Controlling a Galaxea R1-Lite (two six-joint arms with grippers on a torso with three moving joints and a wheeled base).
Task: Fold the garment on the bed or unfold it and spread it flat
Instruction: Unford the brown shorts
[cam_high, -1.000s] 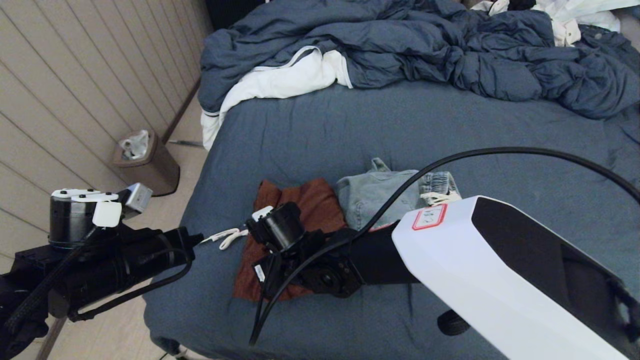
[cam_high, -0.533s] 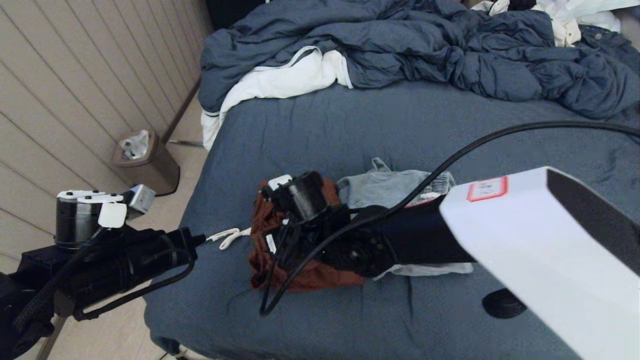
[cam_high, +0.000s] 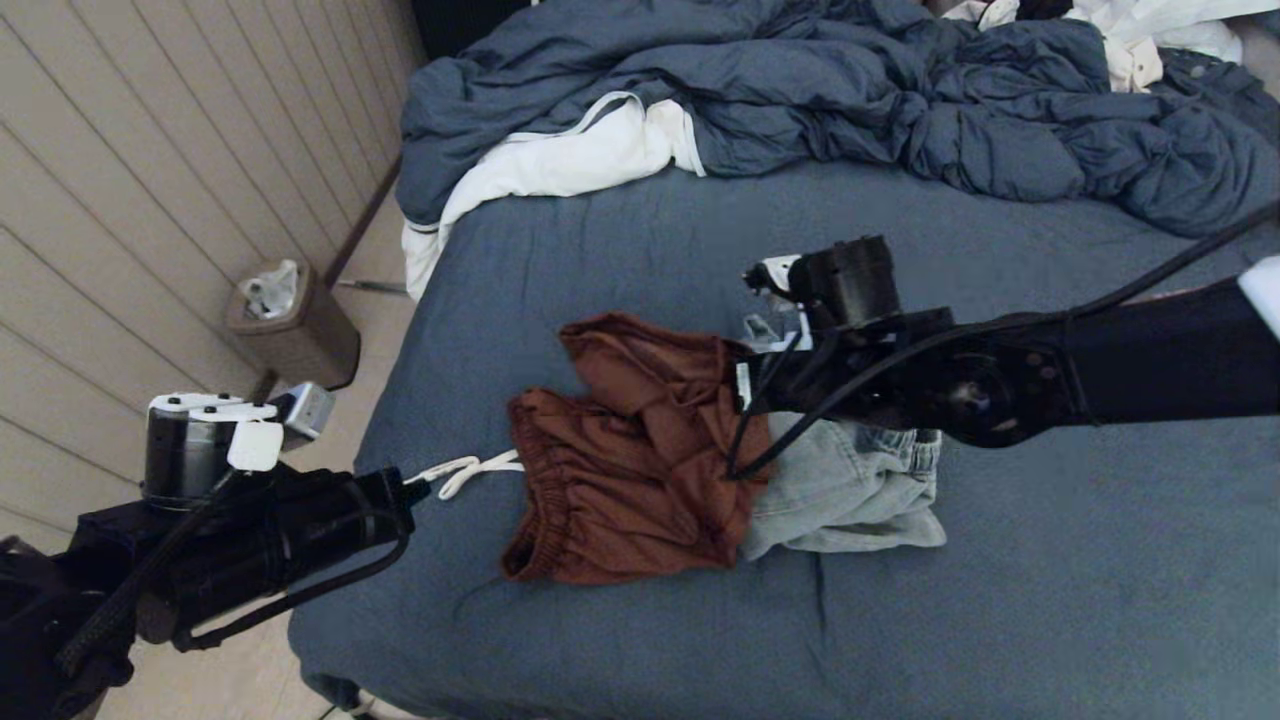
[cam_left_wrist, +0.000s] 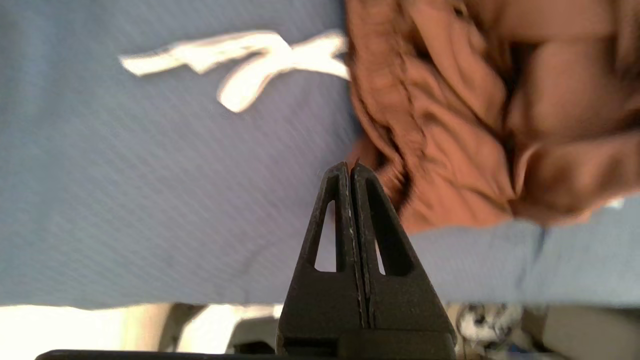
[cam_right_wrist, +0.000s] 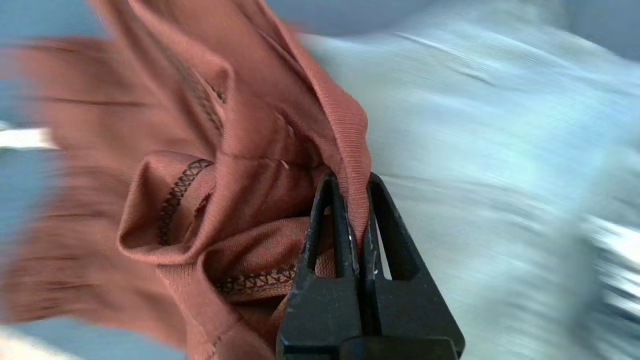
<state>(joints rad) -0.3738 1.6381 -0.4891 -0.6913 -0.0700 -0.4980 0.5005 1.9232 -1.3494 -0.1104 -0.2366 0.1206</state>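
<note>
Rust-brown shorts (cam_high: 620, 470) lie bunched on the slate-blue bed sheet (cam_high: 700, 260), their white drawstring (cam_high: 465, 472) trailing toward the bed's left edge. My right gripper (cam_high: 745, 395) is shut on a hem fold of the shorts (cam_right_wrist: 240, 150), the cloth pinched between its fingers (cam_right_wrist: 350, 177) and held raised over a pale denim garment (cam_high: 850, 485). Beside the bed's left edge, my left gripper (cam_high: 415, 490) is shut on nothing (cam_left_wrist: 350, 167); it points at the shorts' waistband (cam_left_wrist: 475, 125), just short of the drawstring (cam_left_wrist: 240, 65).
The rumpled dark blue duvet (cam_high: 850, 90) with white lining fills the far end of the bed. White clothing (cam_high: 1130, 40) lies at the far right corner. A brown waste bin (cam_high: 290, 325) stands on the floor by the panelled wall, left of the bed.
My right arm has swung up and to the right, dragging the shorts' gripped edge off the sheet and over the denim garment. The left arm has sunk slightly.
</note>
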